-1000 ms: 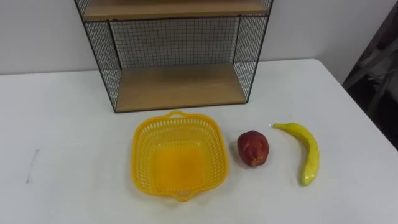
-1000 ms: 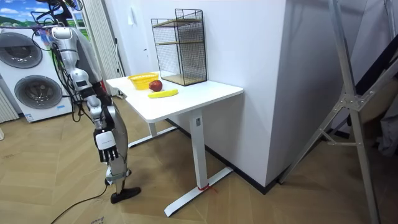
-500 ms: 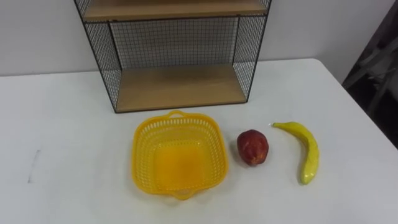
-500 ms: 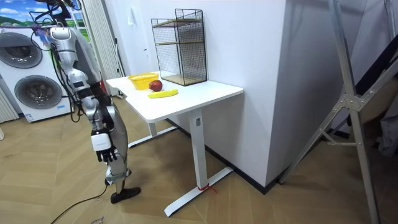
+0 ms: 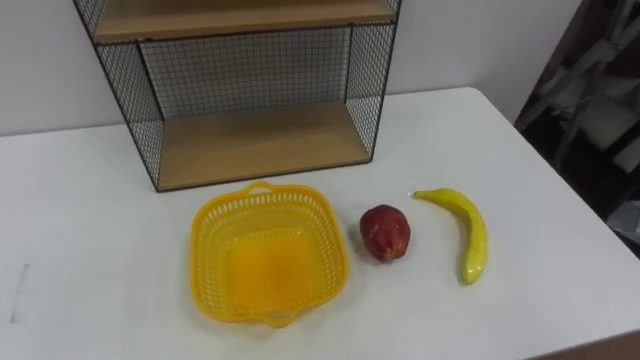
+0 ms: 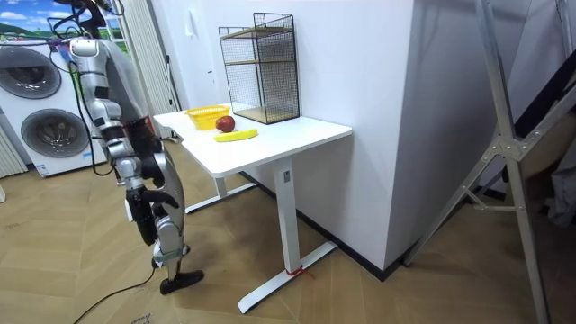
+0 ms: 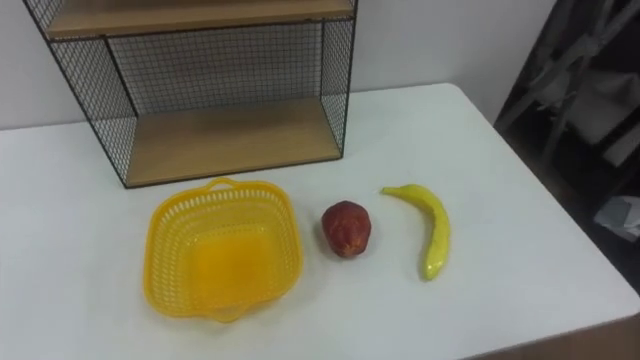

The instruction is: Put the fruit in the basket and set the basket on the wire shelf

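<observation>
A yellow plastic basket (image 5: 208, 222) sits with nothing in it on the white table (image 5: 90, 230), just in front of the wire shelf (image 5: 250, 145). To its right lies a dark red apple (image 5: 385, 233), and further right a yellow banana (image 5: 470, 235). The shelf has black mesh sides and wooden boards, and its lower board is bare. In the room view I stand at the table's near end, by the room view's left. My right hand (image 6: 137, 209) hangs low beside my leg, well away from the fruit (image 6: 225, 124).
The table's right edge (image 5: 560, 200) runs close past the banana, with dark clutter beyond it. The white wall rises behind the shelf. In the room view, washing machines (image 6: 45, 117) stand behind me and a metal stand (image 6: 504, 153) stands at the far right.
The eye view has shifted, so everything sits further left in the picture: the camera moved. In the room view my right hand has turned beside my leg. Basket and fruit lie unmoved.
</observation>
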### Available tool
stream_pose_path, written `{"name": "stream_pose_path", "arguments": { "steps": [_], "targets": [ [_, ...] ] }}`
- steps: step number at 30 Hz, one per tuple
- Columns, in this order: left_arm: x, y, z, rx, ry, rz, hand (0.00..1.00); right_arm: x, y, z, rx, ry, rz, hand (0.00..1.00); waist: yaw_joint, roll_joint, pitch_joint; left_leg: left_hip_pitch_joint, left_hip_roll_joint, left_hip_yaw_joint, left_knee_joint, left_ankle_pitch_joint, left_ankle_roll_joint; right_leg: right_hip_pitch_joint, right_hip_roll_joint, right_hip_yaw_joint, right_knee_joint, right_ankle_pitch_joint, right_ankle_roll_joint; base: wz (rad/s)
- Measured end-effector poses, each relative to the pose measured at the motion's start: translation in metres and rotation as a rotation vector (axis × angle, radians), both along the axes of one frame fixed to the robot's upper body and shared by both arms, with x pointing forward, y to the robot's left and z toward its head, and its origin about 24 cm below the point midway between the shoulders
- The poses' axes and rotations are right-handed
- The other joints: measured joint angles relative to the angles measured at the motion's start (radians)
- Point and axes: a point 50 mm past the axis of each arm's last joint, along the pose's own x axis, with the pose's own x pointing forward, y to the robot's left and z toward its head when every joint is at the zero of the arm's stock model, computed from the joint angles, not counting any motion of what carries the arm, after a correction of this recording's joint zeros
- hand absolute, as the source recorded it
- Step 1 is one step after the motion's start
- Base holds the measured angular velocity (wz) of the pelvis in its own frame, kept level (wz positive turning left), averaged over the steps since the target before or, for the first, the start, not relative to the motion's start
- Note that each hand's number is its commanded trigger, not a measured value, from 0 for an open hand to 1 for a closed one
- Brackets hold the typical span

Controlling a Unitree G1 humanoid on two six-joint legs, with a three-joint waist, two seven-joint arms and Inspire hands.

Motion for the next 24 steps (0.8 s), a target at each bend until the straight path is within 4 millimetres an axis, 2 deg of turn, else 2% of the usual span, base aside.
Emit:
{"name": "stream_pose_path", "arguments": {
  "steps": [5,9,10,12,13,16,17,18,19,23,24],
  "targets": [
    [-0.002,0.006,0.003,0.043,-0.012,0.014,0.0,0.014,-0.028,0.015,-0.099,0.007,-0.209,0.0,-0.023,-0.008,-0.0008,-0.007,-0.002,0.002,0.002,0.0,0.0,-0.005,-0.001,0.002,0.0,-0.002,0.002,0.0],
    [0.006,0.016,0.007,0.093,-0.061,0.005,0.0,0.03,-0.055,0.037,-0.214,0.048,-0.26,0.0,-0.032,-0.024,-0.0004,-0.019,-0.004,0.003,0.005,0.0,0.0,-0.025,-0.005,0.001,0.016,-0.009,0.004,0.0],
    [0.008,0.018,0.008,0.109,-0.076,-0.001,0.0,0.039,-0.065,0.047,-0.261,0.062,-0.252,0.0,-0.041,-0.037,-0.0024,-0.03,-0.005,0.003,0.012,0.0,0.0,-0.033,-0.006,0.001,0.018,-0.009,0.004,0.0],
    [0.009,0.019,0.01,0.125,-0.085,-0.009,0.0,0.054,-0.085,0.072,-0.373,0.059,-0.252,0.0,-0.046,-0.035,0.0004,-0.033,-0.006,0.005,0.013,0.001,0.0,-0.036,-0.006,0.004,0.02,-0.009,0.005,0.0],
    [0.01,0.021,0.01,0.136,-0.087,-0.014,0.0,0.064,-0.099,0.091,-0.465,0.053,-0.25,0.0,-0.051,-0.032,0.0026,-0.034,-0.007,0.004,0.013,0.001,0.0,-0.036,-0.008,0.002,0.019,-0.009,0.005,0.03],
    [0.014,0.025,0.012,0.163,-0.109,-0.033,0.0,0.083,-0.124,0.139,-0.73,0.128,-0.207,0.0,-0.048,-0.038,0.0023,-0.048,-0.007,0.002,0.013,0.001,0.002,-0.051,-0.007,-0.001,0.021,-0.008,0.006,0.03],
    [0.015,0.025,0.012,0.163,-0.111,-0.046,0.0,0.09,-0.131,0.157,-0.817,0.149,-0.209,0.0,-0.044,-0.043,-0.001,-0.06,-0.007,0.002,0.019,0.001,0.002,-0.065,-0.008,0.0,0.029,-0.008,0.006,0.0],
    [0.017,0.024,0.012,0.161,-0.115,-0.051,0.0,0.093,-0.133,0.166,-0.859,0.151,-0.211,0.0,-0.044,-0.043,0.0004,-0.063,-0.007,0.002,0.02,0.001,0.002,-0.07,-0.008,0.0,0.03,-0.008,0.006,0.0],
    [0.019,0.023,0.012,0.155,-0.116,-0.067,0.0,0.1,-0.136,0.185,-0.964,0.159,-0.208,0.0,-0.037,-0.043,0.0001,-0.07,-0.008,0.002,0.02,0.002,0.002,-0.079,-0.009,0.0,0.031,-0.008,0.006,0.0],
    [0.022,0.018,0.01,0.139,-0.116,-0.101,0.0,0.121,-0.131,0.234,-1.274,0.155,-0.14,0.0,-0.023,-0.049,0.0015,-0.069,-0.007,0.001,0.018,0.003,0.003,-0.081,-0.007,0.0,0.032,-0.007,0.005,0.0],
    [0.023,0.018,0.009,0.138,-0.117,-0.11,0.0,0.124,-0.129,0.24,-1.303,0.135,-0.136,0.0,-0.02,-0.049,0.0021,-0.07,-0.007,0.001,0.018,0.003,0.003,-0.081,-0.007,0.0,0.031,-0.007,0.005,0.0]
  ]
}}
